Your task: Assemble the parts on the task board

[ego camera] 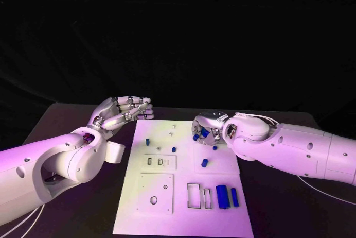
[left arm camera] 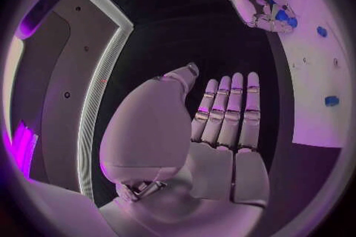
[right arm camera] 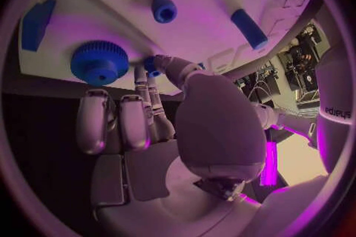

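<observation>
Early stage. Right hand (ego camera: 206, 131) pinching small blue part (right arm camera: 151, 65) over board (ego camera: 185, 207); left hand (ego camera: 124, 113) empty, fingers apart. Blue blocks (ego camera: 221, 196) still loose, slots (ego camera: 194, 196) unfilled.

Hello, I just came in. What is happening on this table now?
A two-armed robot is putting small blue parts together on a white task board. Its right hand is over the far right part of the board and pinches a small blue part at its fingertips, next to a blue toothed wheel. The left hand holds nothing; it hangs beside the board's far left corner with fingers straight. Other blue pieces, such as two long bars, lie on the board.
</observation>
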Tool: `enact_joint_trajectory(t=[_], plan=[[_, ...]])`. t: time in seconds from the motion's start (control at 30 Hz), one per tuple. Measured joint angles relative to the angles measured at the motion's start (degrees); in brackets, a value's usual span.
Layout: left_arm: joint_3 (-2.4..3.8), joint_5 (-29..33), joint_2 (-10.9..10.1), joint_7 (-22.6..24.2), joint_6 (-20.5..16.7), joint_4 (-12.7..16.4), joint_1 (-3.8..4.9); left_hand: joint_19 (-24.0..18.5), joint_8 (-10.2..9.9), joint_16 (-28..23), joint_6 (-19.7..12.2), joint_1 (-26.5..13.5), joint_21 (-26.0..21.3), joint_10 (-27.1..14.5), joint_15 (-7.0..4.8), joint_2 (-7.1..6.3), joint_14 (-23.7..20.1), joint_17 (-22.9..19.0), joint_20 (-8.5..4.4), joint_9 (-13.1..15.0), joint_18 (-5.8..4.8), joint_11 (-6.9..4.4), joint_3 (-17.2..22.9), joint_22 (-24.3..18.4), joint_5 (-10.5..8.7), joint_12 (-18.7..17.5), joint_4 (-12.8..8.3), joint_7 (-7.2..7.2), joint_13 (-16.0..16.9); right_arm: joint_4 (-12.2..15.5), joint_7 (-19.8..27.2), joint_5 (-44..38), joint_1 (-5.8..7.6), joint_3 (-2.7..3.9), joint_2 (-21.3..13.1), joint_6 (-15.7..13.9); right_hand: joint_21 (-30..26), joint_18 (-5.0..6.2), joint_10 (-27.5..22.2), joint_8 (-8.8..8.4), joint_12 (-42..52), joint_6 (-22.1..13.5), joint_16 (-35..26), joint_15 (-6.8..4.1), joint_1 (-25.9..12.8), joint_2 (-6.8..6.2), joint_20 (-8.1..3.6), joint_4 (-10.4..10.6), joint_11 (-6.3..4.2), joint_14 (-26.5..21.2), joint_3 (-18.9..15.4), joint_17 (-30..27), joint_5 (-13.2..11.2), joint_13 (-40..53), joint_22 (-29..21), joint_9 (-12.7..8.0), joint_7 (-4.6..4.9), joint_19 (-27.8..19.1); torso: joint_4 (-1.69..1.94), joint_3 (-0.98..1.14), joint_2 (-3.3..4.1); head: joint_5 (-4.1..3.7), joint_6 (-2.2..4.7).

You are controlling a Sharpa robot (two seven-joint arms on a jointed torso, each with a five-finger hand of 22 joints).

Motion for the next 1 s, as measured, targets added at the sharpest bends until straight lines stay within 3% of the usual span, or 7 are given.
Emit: enact_joint_trajectory(t=[0.03,0.23,0.4,0.43,0.7,1.0], plan=[[0.0,0.0,0.0,0.0,0.0,0.0,0.01,0.0,0.0,0.0,0.0,0.0,0.0,0.0,0.0,0.0,0.0,0.0,0.0,0.0,0.0,0.0,0.0,0.0,0.0,0.0,0.0,0.0,0.0,0.0,-0.1,0.0,0.0,0.0,0.0,-0.1,0.4,0.0,0.5,0.48,0.1,0.6,0.1,-0.05,0.0,0.43,-0.16,0.0,-0.29,0.0,0.9,0.2,-1.4,0.2,0.5,0.5,-0.17,0.2,0.0,-0.02,0.03,-0.01,0.0],[0.01,0.0,0.0,-0.1,0.0,0.0,0.03,0.0,-0.3,0.0,0.0,0.0,0.0,0.0,0.0,0.0,0.0,0.0,0.0,0.0,0.0,0.0,0.3,-0.1,0.0,-0.2,0.0,0.0,0.0,0.0,-0.7,0.2,0.0,0.01,0.1,-1.2,1.3,0.0,3.5,3.4,1.2,2.5,0.7,-1.28,0.4,1.13,-0.83,-0.3,-1.6,0.2,2.3,0.6,-2.8,1.4,2.2,1.9,-1.24,0.8,0.04,-0.05,0.13,-0.08,0.07],[0.01,0.0,-0.1,-0.2,0.0,0.0,0.05,0.0,-0.3,0.0,0.0,0.0,0.0,0.0,0.0,0.0,0.0,0.0,0.0,0.0,0.0,0.0,0.3,-0.1,0.0,-0.2,0.0,0.0,0.0,0.2,-1.4,0.2,0.0,0.0,0.2,-2.6,1.3,-0.06,3.6,3.56,1.3,2.5,0.9,-1.47,0.2,1.43,-1.02,-0.6,-1.8,0.0,2.6,0.6,-3.0,2.1,2.7,1.9,-1.28,1.0,0.05,-0.09,0.17,-0.05,0.14],[0.01,0.0,-0.1,-0.2,0.0,0.0,0.05,0.0,-0.3,-0.2,0.0,0.0,0.0,0.0,0.0,0.0,0.0,0.0,0.0,0.0,0.0,0.0,0.4,-0.1,0.0,-0.2,-0.1,0.0,0.0,0.3,-1.6,0.2,0.0,0.0,0.1,-2.9,1.3,-0.61,3.6,3.56,1.3,2.4,0.9,-1.47,0.1,1.54,-1.02,-0.6,-1.8,0.0,2.6,0.6,-3.0,2.2,2.8,1.9,-1.38,1.0,0.05,-0.09,0.18,-0.05,0.16],[0.01,0.0,-0.1,-0.4,0.0,-0.2,0.06,0.0,-0.3,-0.2,0.0,0.0,0.0,0.0,0.0,0.0,0.0,0.1,0.0,-0.1,0.01,0.0,0.7,-0.2,0.0,-0.5,-0.3,0.0,0.0,1.6,-3.0,0.2,0.04,0.07,0.3,-6.3,1.4,-0.61,3.6,3.82,1.3,2.3,0.9,-1.47,-0.1,1.74,-1.22,-0.9,-1.8,0.0,2.9,0.7,-3.1,2.5,2.9,1.9,-1.49,1.2,0.07,-0.09,0.24,0.03,0.52],[0.01,0.0,0.0,-0.5,0.0,-0.4,0.07,0.0,-0.3,-0.2,0.0,0.0,0.0,0.0,0.0,0.0,0.0,0.1,0.0,-0.1,0.0,0.0,0.8,-0.2,0.0,-0.5,-0.5,0.0,0.0,0.0,-4.8,0.2,0.26,0.32,3.9,-10.4,1.6,-0.56,3.6,3.85,1.3,2.1,0.9,-1.47,-0.1,1.74,-1.22,-0.9,-1.8,0.0,2.9,0.6,-2.9,2.5,2.9,1.9,-1.7,1.2,0.09,-0.09,0.4,-0.05,0.99]])
